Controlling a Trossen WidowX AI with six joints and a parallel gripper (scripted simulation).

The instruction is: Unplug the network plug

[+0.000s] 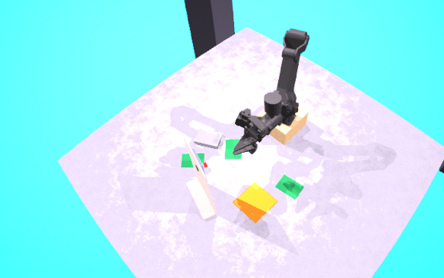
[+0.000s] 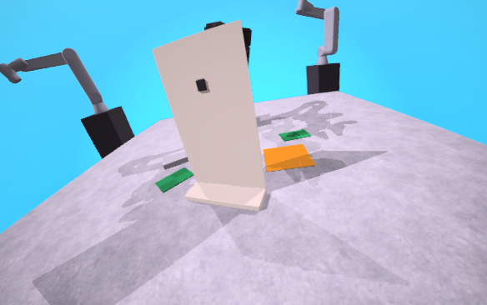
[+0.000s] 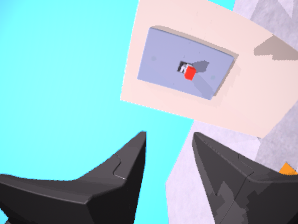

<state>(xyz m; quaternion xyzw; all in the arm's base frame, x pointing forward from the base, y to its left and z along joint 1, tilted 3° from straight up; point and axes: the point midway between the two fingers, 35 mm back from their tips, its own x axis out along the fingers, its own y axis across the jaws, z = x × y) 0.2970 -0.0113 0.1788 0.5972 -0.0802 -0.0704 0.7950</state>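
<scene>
The light upright panel [image 1: 205,190] [image 2: 221,125] [image 3: 265,85] carries a blue-grey plate [image 3: 162,52] on its robot side. The plug, with a red end [image 1: 205,165] [image 3: 189,73], sits in the socket in that plate. Its thin tab is too small to make out. My gripper [image 1: 234,153] [image 3: 169,137] is partly open with nothing between its fingers. It stands in front of the panel on the robot side, apart from the plug; the plug shows beyond the fingertips in the wrist view. An orange-yellow square [image 1: 255,195] [image 2: 288,158] [image 3: 287,170] lies on the table beside the panel.
Green patches [image 1: 186,161] [image 1: 229,145] [image 1: 290,187] [image 2: 173,180] [image 2: 295,135] lie on the table. A flat grey box [image 1: 208,138] [image 2: 176,162] lies near two of them. The panel's foot [image 1: 201,201] [image 2: 225,200] spreads behind it. A black block [image 2: 201,85] shows on the panel's back.
</scene>
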